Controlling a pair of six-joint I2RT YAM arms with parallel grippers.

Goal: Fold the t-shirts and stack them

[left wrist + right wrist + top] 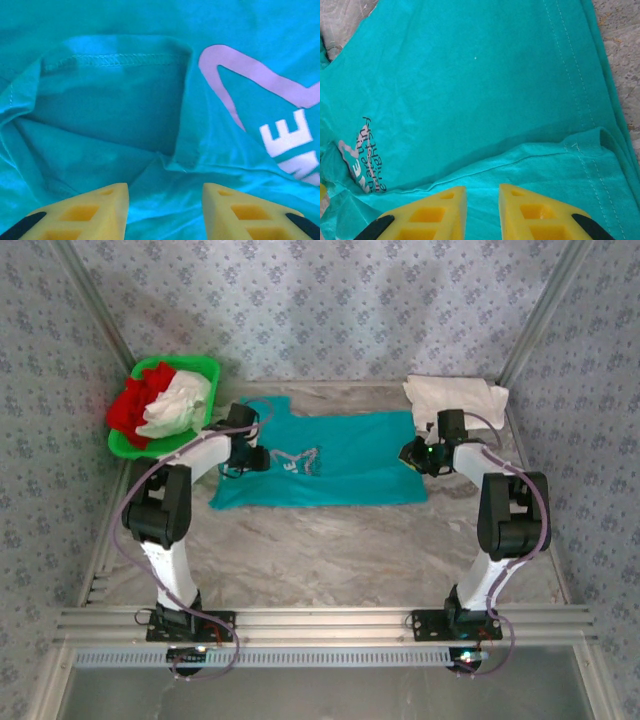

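Overhead alone shows basket (pixel 127 445); both grippers (pixel 165 212) (pixel 482 212) gape over teal shirt (pixel 350 465).

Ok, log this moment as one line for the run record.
teal t-shirt flat on table | left gripper open over sleeve | right gripper open over hem | folded white shirt far right

The teal t-shirt (pixel 125 125) carries the only print. In the left wrist view, white block letters (pixel 295 145) beside a pale angular outline read "E" and part of an "M" — the rest is cut off. In the right wrist view, small dark script (pixel 370 160) beside the print is too small to read.
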